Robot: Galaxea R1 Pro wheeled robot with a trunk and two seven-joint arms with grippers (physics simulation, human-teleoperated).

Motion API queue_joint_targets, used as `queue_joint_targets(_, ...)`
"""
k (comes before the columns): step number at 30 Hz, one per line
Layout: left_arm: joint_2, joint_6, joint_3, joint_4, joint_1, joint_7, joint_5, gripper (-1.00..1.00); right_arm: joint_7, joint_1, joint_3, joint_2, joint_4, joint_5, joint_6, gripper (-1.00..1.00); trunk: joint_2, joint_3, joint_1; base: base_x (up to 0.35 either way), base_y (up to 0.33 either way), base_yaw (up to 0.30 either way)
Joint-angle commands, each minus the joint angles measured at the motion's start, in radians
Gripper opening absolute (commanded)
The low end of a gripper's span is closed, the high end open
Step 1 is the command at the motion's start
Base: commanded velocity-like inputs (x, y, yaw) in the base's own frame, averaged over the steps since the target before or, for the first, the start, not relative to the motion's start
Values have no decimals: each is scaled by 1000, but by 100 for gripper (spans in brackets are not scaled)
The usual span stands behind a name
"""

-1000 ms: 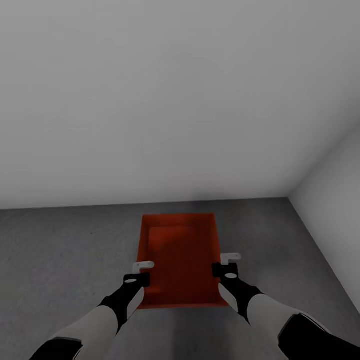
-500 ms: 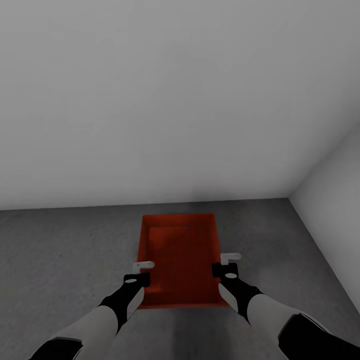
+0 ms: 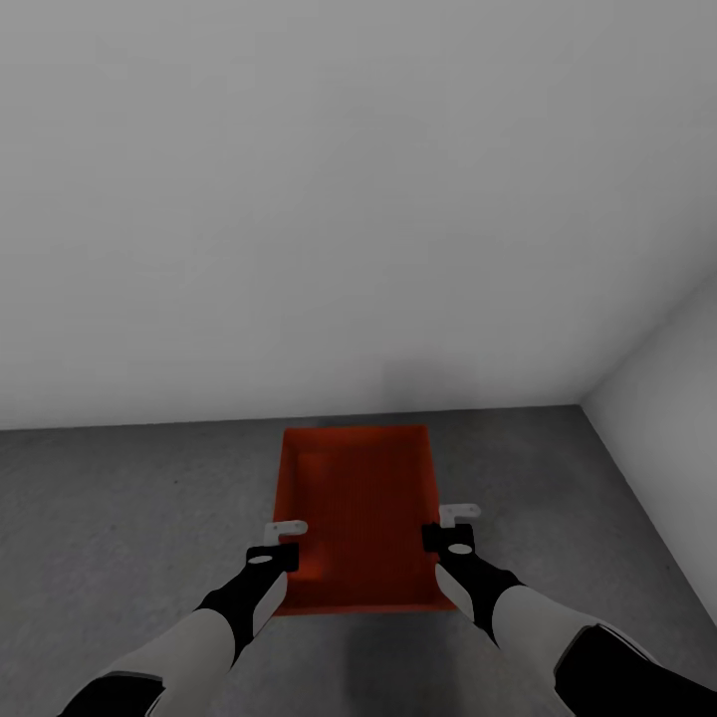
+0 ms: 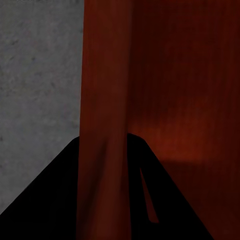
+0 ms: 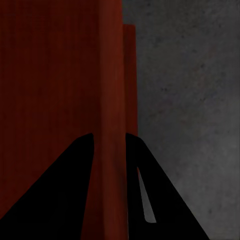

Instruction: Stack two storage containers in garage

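Two claws grip one orange-red container (image 3: 358,508) betw. them, one per long side. Left claw (image 3: 284,538) sits on the left wall, near the robot-side end; in the left wrist view its dark fingers (image 4: 60,200) straddle the thin wall (image 4: 102,125), one finger inside, one outside, closed onto it. Right claw (image 3: 458,526) does the same on the right wall; right wrist view shows dark fingers (image 5: 60,195) either side of the wall (image 5: 112,100), clamped on it.

Container stretches fwd from both claws toward the pale grey wall (image 3: 299,199), far end close to the wall base. Inside looks bare, just orange-red bottom w/ a darker shaded patch. In the right wrist view a second orange-red edge (image 5: 130,75) shows just outside the gripped wall; can't tell if that's the 2nd container beneath or part of the same box.

Below and around: dark grey mottled concrete floor (image 3: 129,498). A second pale wall (image 3: 667,398) meets the first at a corner right of the right claw.
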Motion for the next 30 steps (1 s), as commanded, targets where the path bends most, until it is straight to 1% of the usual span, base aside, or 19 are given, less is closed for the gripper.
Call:
queue_joint_targets(1, 1, 7, 13, -4, 0, 54, -13, -100, -22, -1, -13, -14, 64, -13, -8, -100, 0, -1, 0, 15, 0, 0)
queue_joint_targets(30, 0, 7, 13, -4, 0, 54, -13, -100, -22, -1, -13, -14, 64, -13, -8, -100, 0, -1, 0, 1, 0, 0)
